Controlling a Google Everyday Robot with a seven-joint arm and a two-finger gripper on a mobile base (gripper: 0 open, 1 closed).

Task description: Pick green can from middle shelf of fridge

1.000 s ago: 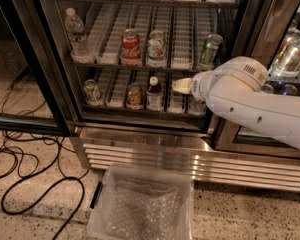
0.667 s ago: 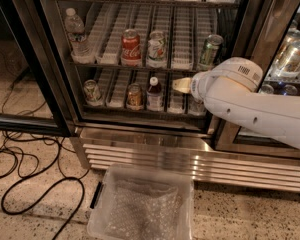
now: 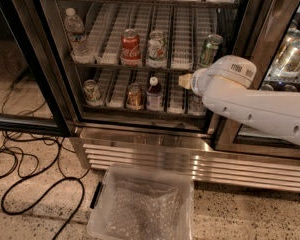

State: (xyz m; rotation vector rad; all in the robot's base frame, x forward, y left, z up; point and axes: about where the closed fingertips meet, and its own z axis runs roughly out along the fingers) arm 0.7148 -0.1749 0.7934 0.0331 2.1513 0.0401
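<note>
The fridge [image 3: 60, 84] stands open, its left glass door swung out. The green can [image 3: 210, 49] stands upright at the right end of the middle shelf [image 3: 110, 39], which has white ribbed lane trays. A red Coca-Cola can [image 3: 131, 46] and a mostly white can [image 3: 156, 48] stand to its left. My gripper [image 3: 186, 81] is at the end of the white arm [image 3: 250, 104], which reaches in from the right. It sits just below and left of the green can, in front of the shelf edge, apart from the can.
A water bottle [image 3: 76, 34] stands at the left of the middle shelf. The lower shelf holds two cans [image 3: 92, 91] [image 3: 135, 96] and a dark bottle [image 3: 153, 93]. A clear plastic bin [image 3: 145, 204] sits on the floor below the steel grille [image 3: 155, 156]. Black cables [image 3: 20, 179] lie at the left.
</note>
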